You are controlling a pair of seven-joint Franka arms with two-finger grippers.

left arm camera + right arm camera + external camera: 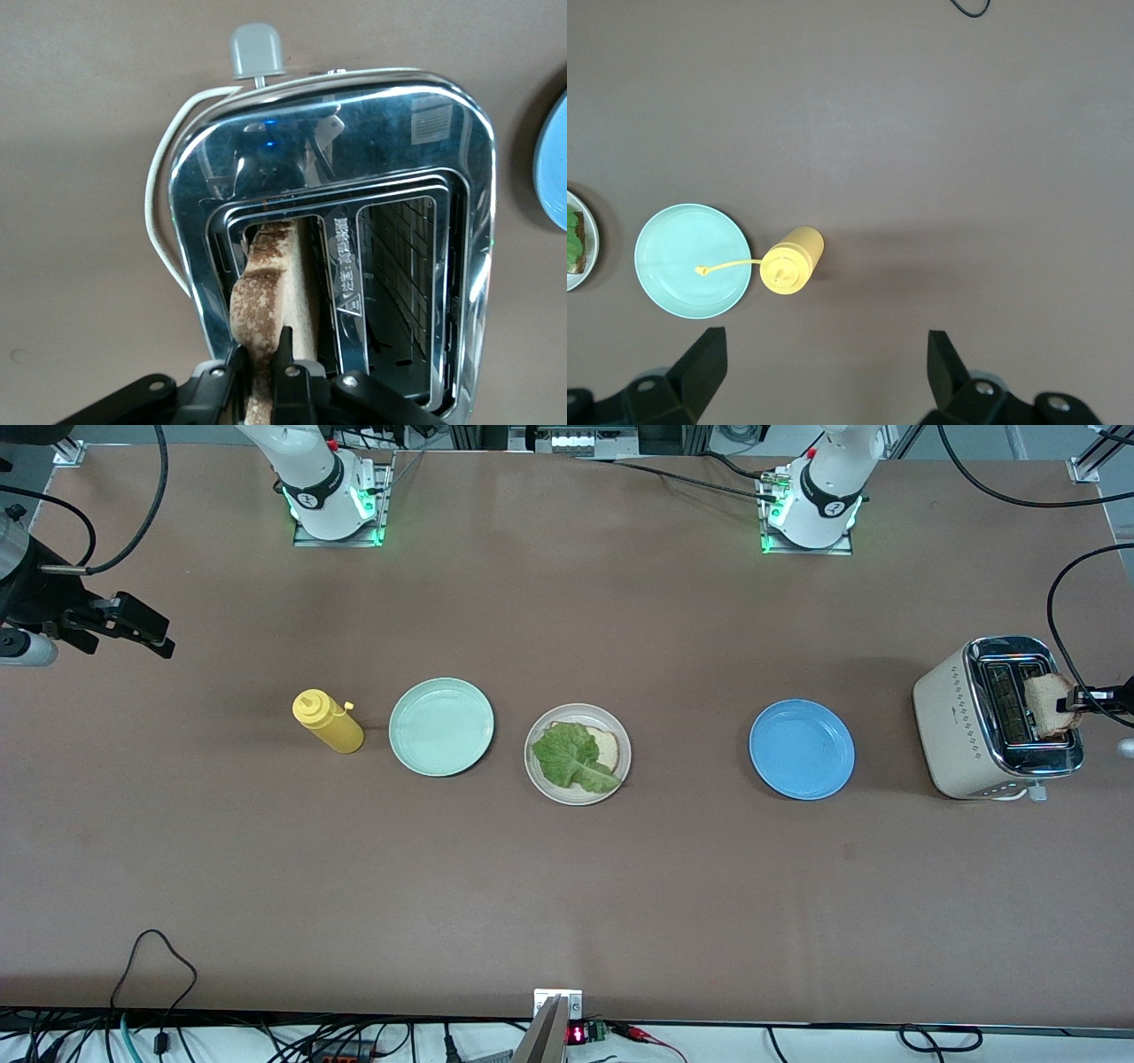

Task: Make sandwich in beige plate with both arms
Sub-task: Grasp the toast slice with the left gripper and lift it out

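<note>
A squeeze bottle (pixel 329 722), three plates and a toaster (pixel 997 717) are sitting in a row along the tabletop (pixel 567 886), from the right arm's end to the left arm's; lettuce (pixel 574 756) is lying on bread (pixel 605 749) in the middle plate (pixel 578 754), and a toast slice (pixel 1050 703) is standing in the toaster's slot

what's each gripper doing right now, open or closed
Left gripper: closed on the toast slice standing in the toaster slot.
Right gripper: open, empty, waiting above the table near the yellow bottle.
</note>
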